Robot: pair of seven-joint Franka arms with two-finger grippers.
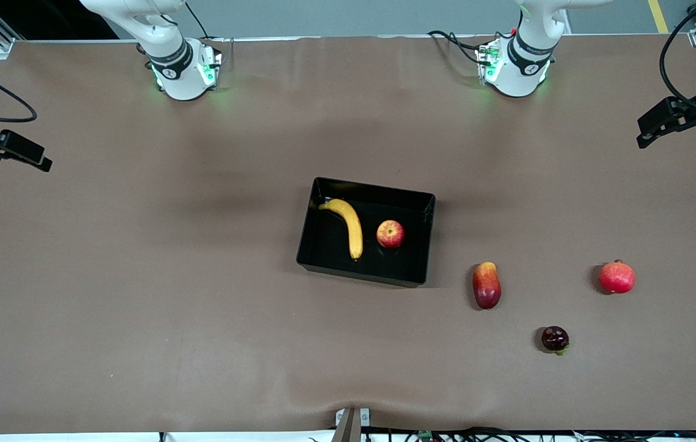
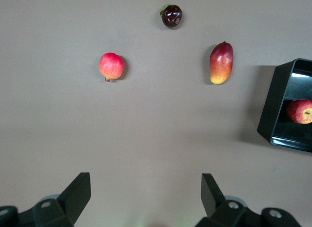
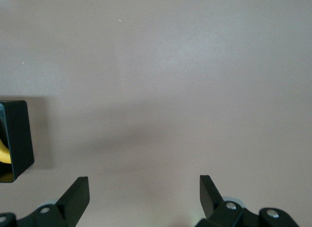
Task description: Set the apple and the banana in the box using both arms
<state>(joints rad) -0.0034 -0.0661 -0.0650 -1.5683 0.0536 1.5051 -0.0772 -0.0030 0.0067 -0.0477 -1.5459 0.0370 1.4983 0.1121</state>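
The black box (image 1: 372, 187) sits mid-table. Inside it lie the yellow banana (image 1: 348, 226) and, beside it toward the left arm's end, the red-yellow apple (image 1: 390, 234). My left gripper (image 1: 645, 134) hangs open and holds nothing, over the table's edge at the left arm's end. Its wrist view shows its open jaws (image 2: 146, 188) above bare table, with the box corner (image 2: 273, 105) and the apple (image 2: 300, 111). My right gripper (image 1: 40, 161) hangs open with nothing in it at the right arm's end. The right wrist view shows its gripper (image 3: 145, 188), the box wall (image 3: 17, 139) and a sliver of banana (image 3: 3, 154).
Three other fruits lie toward the left arm's end, nearer the front camera than the box: an elongated red-yellow fruit (image 1: 486, 285), an all-red round fruit with a crown tip (image 1: 617, 277) and a small dark purple fruit (image 1: 555, 339). Cables run along the table edges.
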